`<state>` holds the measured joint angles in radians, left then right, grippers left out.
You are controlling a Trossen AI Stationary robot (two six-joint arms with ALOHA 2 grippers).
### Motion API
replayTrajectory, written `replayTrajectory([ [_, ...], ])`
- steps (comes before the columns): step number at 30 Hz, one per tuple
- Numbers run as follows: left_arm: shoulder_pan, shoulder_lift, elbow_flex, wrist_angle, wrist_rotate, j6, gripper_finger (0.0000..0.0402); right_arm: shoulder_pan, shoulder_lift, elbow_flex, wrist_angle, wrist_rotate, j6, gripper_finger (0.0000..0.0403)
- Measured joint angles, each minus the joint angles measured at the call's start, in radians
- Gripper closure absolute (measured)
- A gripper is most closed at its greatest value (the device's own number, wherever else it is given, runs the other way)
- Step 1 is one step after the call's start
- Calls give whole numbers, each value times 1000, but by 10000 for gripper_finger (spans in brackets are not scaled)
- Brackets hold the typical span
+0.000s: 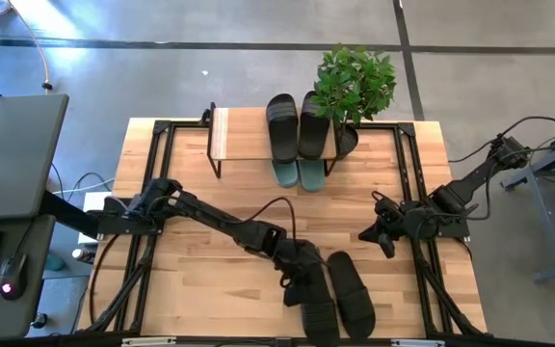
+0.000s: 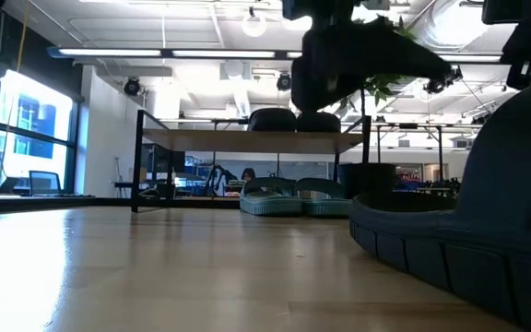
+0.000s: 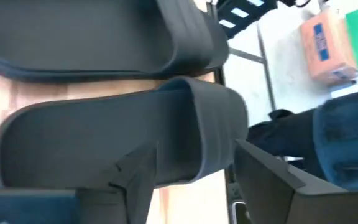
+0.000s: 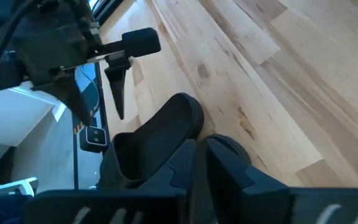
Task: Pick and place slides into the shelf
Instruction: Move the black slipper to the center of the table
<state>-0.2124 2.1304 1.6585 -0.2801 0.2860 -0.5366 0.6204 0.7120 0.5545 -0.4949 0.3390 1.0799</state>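
left gripper: jaws spread, hovering above a black slide; nothing gripped.
slide axis: runs toward the tabletop's near edge, its mate just beside it.
nearer arm: left.
right gripper: idle to the right; jaw state unclear.
count: four black slides, two green.
shelf: black pair on top, green beneath.
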Motion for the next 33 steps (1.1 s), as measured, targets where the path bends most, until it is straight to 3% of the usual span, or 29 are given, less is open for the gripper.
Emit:
replayTrajectory([
  [6, -24, 23, 0, 57, 29, 1, 181, 0, 0, 0, -14, -4, -14, 372],
  [12, -36, 64, 3, 138, 36, -56, 188, 0, 0, 0, -21, -7, -25, 372],
  [33, -65, 126, 0, 158, -4, -94, 202, 0, 0, 0, -33, -7, -26, 372],
])
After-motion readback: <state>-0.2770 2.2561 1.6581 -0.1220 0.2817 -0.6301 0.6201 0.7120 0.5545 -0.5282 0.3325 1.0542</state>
